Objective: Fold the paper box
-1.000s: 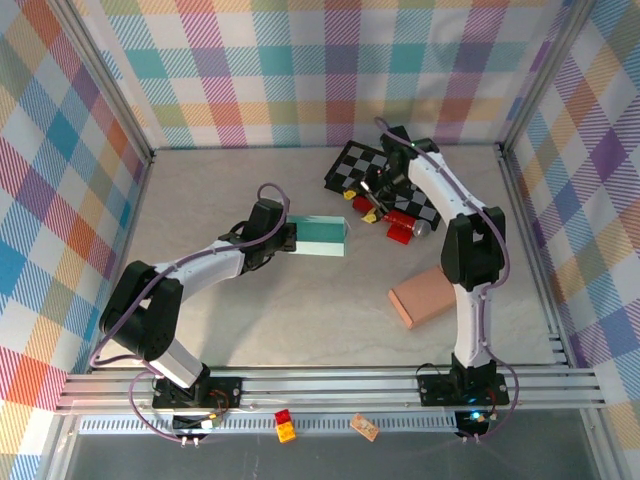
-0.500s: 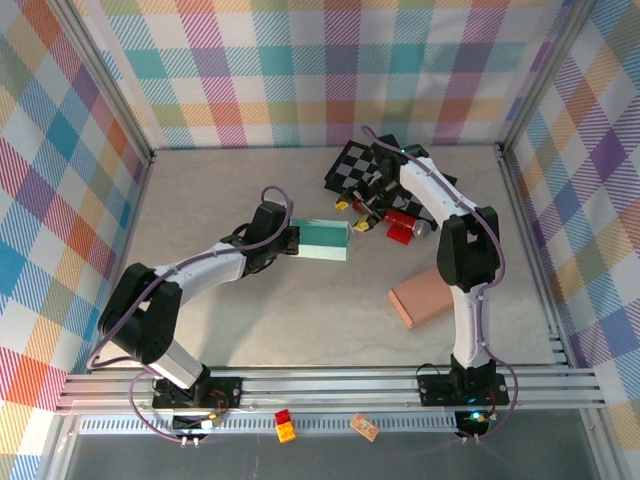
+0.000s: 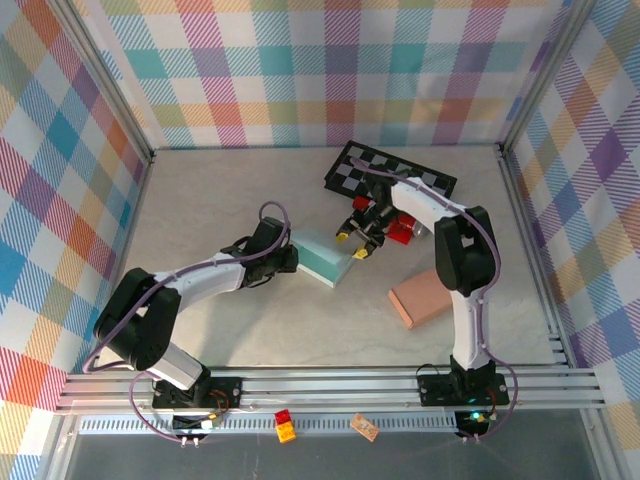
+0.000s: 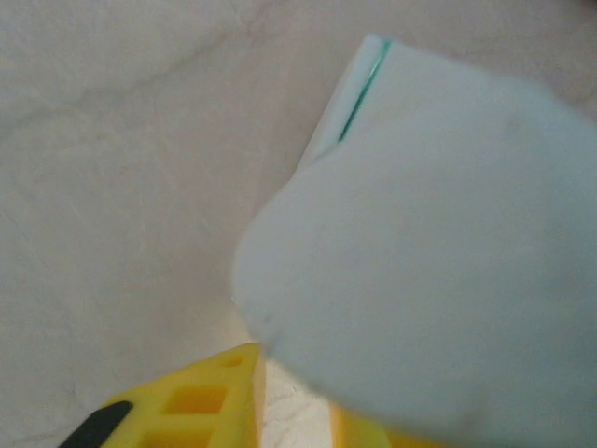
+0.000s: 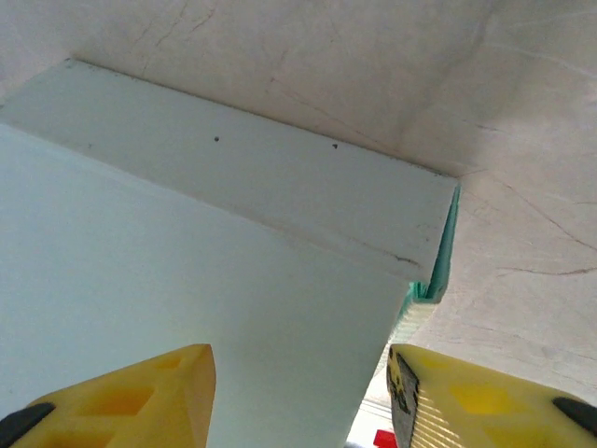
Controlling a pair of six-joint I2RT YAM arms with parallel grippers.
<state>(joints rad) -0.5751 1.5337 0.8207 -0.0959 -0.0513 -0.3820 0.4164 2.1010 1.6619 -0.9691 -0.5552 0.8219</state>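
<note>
Bright, even light, soft shadows; the left wrist view blurs the paper box [image 4: 438,261] badly.

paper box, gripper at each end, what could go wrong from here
1. The right gripper has its jaws apart at the box edge; closing off the crease could dent the panel instead of folding it.
2. The left gripper has an unclear hold in its blurred wrist view, so the box may slide when pushed.
3. The red items lie right behind the right gripper; backing up could knock them.
</note>
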